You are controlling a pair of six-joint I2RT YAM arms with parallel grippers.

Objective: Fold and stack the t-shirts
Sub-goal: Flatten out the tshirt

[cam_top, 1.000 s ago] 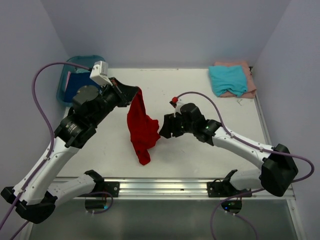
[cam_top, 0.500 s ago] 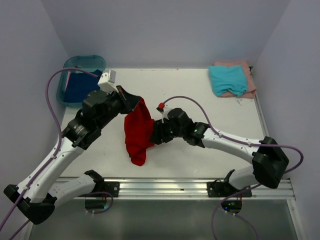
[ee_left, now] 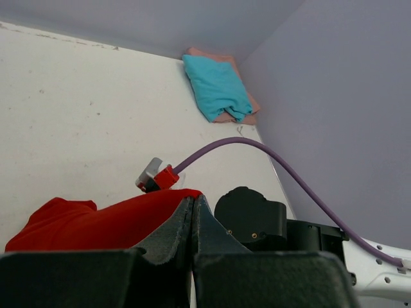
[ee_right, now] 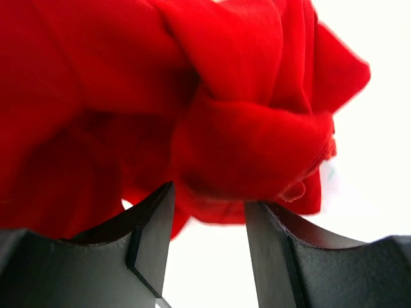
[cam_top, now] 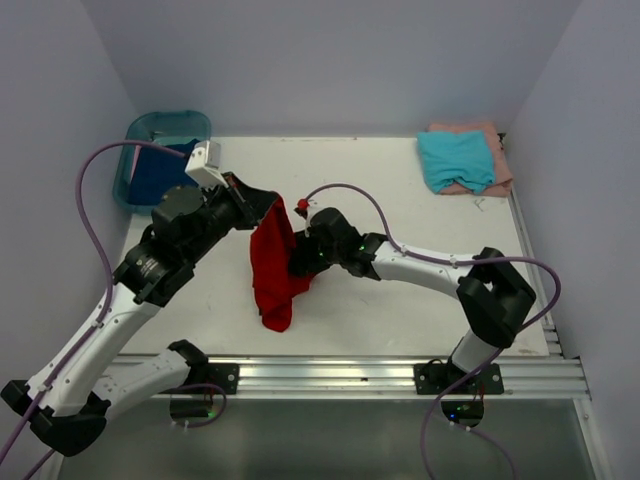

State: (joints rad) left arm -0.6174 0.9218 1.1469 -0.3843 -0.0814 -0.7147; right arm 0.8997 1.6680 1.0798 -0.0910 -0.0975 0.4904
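Over the middle of the desk (cam_top: 400,190), our left hand (cam_top: 262,205) is clamped shut on the top end of the red t-shirt (cam_top: 270,275), which hangs down all crumpled. Our right hand (cam_top: 297,258) is right up against the cloth lower down, fingers apart with a wad of red at their tips. Way off in the far right corner, the teal t-shirt (cam_top: 455,160) lies folded on top of the pink t-shirt (cam_top: 500,176).
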